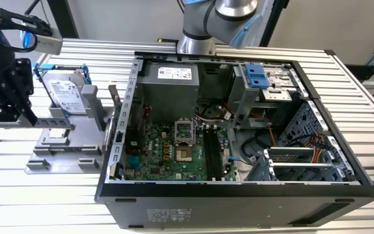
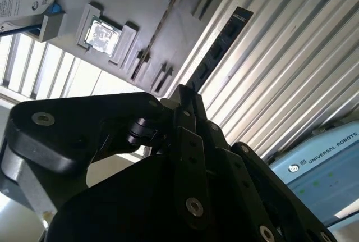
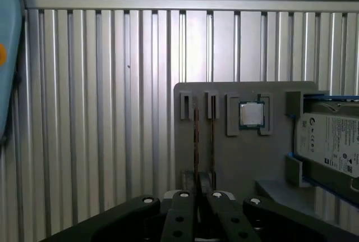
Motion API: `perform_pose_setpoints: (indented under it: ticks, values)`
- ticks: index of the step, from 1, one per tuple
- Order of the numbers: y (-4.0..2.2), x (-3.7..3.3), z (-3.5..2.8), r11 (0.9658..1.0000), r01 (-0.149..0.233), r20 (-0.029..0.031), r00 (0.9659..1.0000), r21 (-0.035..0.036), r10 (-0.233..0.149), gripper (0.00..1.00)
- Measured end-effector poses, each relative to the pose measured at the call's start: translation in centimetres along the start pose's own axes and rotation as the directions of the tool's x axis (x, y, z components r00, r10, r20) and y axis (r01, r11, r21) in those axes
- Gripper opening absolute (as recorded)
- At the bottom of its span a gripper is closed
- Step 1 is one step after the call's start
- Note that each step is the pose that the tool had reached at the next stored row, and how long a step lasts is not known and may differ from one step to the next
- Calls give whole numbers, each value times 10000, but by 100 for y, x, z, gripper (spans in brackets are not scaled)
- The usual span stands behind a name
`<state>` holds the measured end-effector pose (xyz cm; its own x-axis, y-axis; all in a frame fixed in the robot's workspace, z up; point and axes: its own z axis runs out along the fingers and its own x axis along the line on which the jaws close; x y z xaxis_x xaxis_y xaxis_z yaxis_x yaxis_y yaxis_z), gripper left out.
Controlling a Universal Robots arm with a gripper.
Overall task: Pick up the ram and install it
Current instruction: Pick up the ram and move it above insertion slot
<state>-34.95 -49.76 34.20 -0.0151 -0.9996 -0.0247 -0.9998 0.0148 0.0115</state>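
**Ram in the pincer, none of the fitting done**

At the exterior view's left, the arm (image 1: 2, 83) hung over the bench (image 1: 44, 204), close by the grey parts holder (image 1: 64, 151). In the second wrist view the pincer (image 2: 184, 93) was clamped tight around the middle of the ram (image 2: 219, 45). The ram stuck out past the fingertips, off the holder, with the slatted bench behind it. I judged the picking-up done and the installing not begun, since the ram was well apart from the computer case (image 1: 239, 204).

The holder carried the hard drive (image 1: 65, 92) in a blue-edged cradle. In the first wrist view the processor chip (image 3: 251, 114) sat in its square pocket. Two narrow slots ran beside that pocket, and I could not tell whether anything sat in them.

Further right, the open case held the green motherboard (image 1: 161, 151) with its long black memory slots (image 1: 212, 151). Whether those were filled I could not tell. A grey power supply (image 1: 167, 87) sat at the far end, and a blue-latched drive cage (image 1: 258, 75) sat toward the exterior view's right.
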Motion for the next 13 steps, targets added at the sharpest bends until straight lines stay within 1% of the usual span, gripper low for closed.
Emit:
perform_pose_setpoints:
  ticks: [13]
  values:
    - [3,-7,-318,10000,2,0,10000,0,-2,0]
